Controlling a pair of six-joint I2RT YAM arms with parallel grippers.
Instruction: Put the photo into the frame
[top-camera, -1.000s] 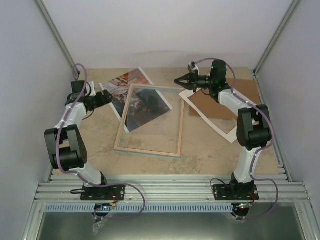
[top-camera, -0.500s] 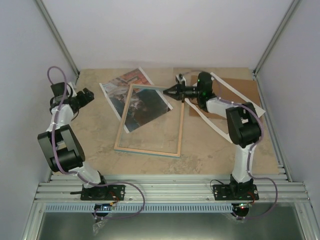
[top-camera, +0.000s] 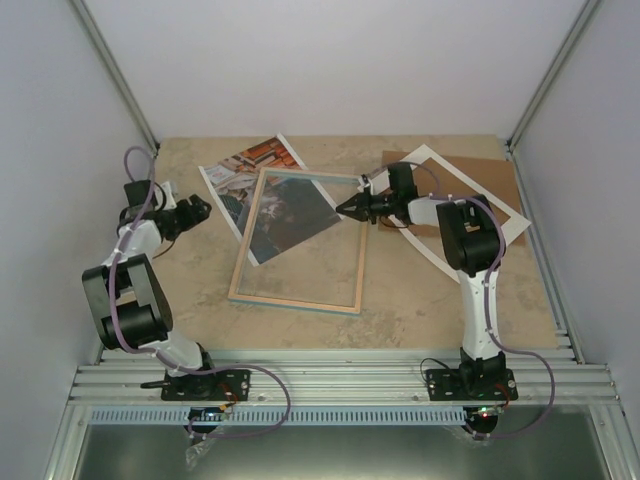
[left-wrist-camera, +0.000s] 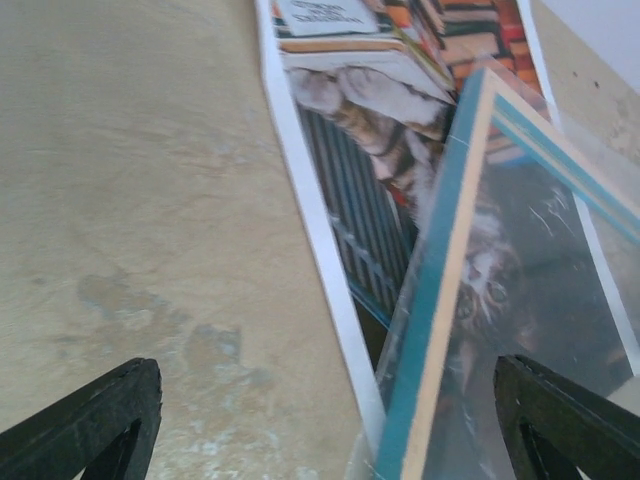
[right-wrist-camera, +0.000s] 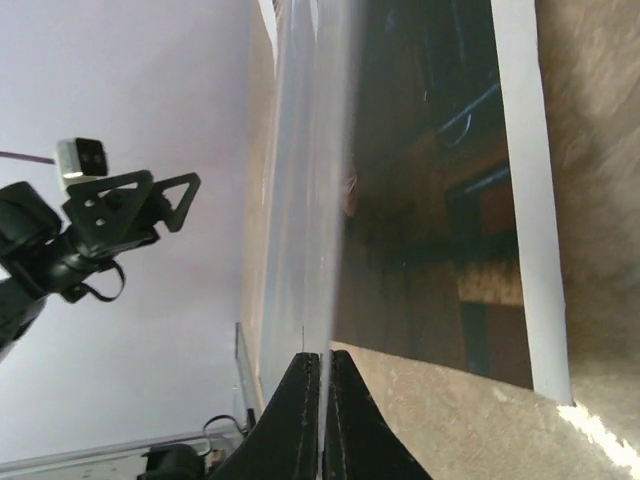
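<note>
My left gripper (top-camera: 196, 208) hangs released just beside the photo (top-camera: 250, 168), which lies skewed, half under the frame (top-camera: 296, 301). The right gripper (top-camera: 343, 206) is clenched at the frame's right rail, the clear pane's edge held. A shove there could drag the photo further askew.

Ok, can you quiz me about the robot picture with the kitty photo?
1. True or false: the white-bordered cat photo lies partly under the turquoise, wood-edged picture frame.
2. The right gripper is shut. The left gripper is: A open, B shut, C out of sight.
3. Fill in: the flat brown backing board lies on the table's ___ side.
Key: 1 true; 2 A; 3 right.
</note>
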